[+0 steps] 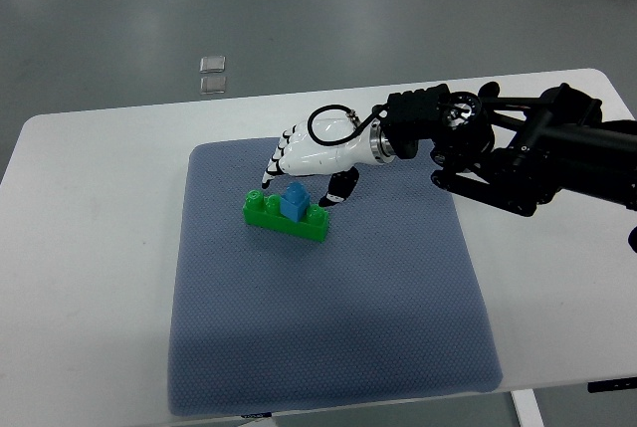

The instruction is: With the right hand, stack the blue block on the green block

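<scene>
Blue block [294, 204] on green block [287, 218], right hand [304, 161] open

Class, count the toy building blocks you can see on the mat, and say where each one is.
2. The green block lies on the grey mat; the blue block sits on top of it, beside the right hand. None looks hidden.

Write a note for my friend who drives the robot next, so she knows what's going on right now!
Right hand: just behind the blocks, fingers spread around the blue block; whether they touch it I cannot tell.
Left hand: not in view.
Blue block sits on top of the green block, near its middle, on the blue-grey mat.
Done: the stack looks made.
Left: lift the hand away without knocking the stack.
</scene>
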You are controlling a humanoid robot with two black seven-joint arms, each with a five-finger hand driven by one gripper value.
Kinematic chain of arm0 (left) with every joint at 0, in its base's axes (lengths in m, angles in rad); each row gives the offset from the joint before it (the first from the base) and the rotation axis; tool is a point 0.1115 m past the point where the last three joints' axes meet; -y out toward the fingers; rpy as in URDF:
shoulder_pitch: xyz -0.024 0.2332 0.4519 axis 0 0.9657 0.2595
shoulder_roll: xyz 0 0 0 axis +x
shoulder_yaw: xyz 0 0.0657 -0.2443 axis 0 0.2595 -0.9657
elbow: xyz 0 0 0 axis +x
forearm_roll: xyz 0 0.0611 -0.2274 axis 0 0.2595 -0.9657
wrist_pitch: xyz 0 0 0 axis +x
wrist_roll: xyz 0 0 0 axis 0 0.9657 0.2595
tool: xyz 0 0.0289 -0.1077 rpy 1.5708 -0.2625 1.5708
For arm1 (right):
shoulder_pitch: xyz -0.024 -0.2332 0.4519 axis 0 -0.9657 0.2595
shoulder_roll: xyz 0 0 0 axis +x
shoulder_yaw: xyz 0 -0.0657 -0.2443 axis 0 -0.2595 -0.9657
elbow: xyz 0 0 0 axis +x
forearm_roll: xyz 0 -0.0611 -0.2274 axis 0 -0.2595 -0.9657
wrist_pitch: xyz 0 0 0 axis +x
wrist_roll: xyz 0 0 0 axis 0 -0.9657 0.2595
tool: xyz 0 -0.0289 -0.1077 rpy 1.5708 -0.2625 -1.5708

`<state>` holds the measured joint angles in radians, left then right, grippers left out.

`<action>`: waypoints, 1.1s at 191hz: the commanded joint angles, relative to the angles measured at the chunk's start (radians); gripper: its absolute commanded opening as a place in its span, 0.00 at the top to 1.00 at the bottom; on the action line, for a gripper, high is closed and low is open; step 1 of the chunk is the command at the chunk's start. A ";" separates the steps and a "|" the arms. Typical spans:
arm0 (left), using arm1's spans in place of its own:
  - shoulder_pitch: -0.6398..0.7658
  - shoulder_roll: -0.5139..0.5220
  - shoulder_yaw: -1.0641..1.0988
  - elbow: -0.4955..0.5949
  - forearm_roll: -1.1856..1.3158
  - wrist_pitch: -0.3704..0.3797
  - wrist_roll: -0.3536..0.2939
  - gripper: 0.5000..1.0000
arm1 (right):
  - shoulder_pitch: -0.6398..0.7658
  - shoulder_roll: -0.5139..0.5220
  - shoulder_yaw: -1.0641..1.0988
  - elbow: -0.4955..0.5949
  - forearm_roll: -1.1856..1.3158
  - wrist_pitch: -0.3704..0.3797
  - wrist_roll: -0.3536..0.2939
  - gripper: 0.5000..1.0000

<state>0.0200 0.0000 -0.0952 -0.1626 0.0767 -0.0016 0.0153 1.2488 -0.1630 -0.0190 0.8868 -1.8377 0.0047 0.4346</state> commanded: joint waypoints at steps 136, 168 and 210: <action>0.000 0.000 0.000 0.000 0.000 0.000 0.000 0.00 | -0.046 -0.119 0.194 -0.144 0.549 -0.008 -0.005 0.19; 0.000 0.000 0.000 0.000 0.000 0.000 0.000 0.00 | -0.111 -0.109 0.203 -0.201 0.776 -0.009 -0.004 0.19; 0.000 0.000 0.000 0.000 0.000 0.000 0.000 0.00 | -0.197 -0.086 0.330 -0.212 1.124 -0.011 -0.014 0.19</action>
<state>0.0200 0.0000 -0.0952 -0.1626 0.0767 -0.0015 0.0153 1.0887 -0.2618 0.2486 0.6807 -0.8750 -0.0060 0.4252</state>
